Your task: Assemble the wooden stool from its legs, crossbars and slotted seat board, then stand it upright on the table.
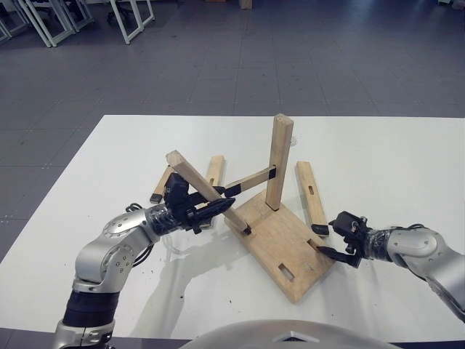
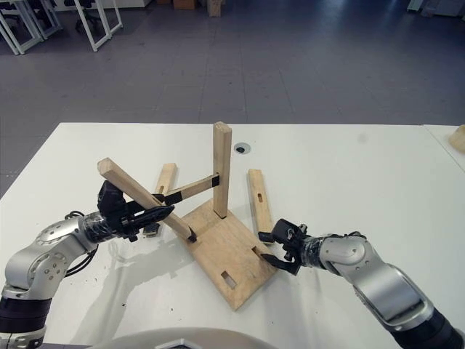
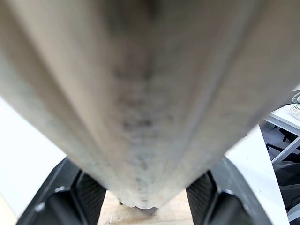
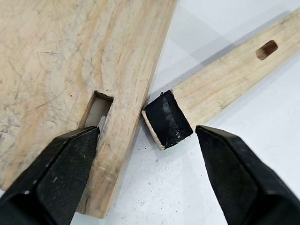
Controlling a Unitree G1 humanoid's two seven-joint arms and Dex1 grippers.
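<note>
on the white worktop [image 1: 407, 167] the slotted seat board [image 1: 280, 243] lies with one upright leg [image 1: 280, 163] standing in it. a slanted leg [image 1: 190, 173], clenched in the left claw [image 1: 221, 207], is by the free end of a crossbar joined to the upright; a slip there could, i judge, lever that joint apart. a loose leg [image 1: 309, 190] lies just beside the board. the right claw [image 1: 328, 238] hangs released across its black tip [image 4: 167, 119] and the board's edge by an empty slot [image 4: 97, 108], so closing may pinch both. two spare pieces [image 1: 214, 171] lie behind.
</note>
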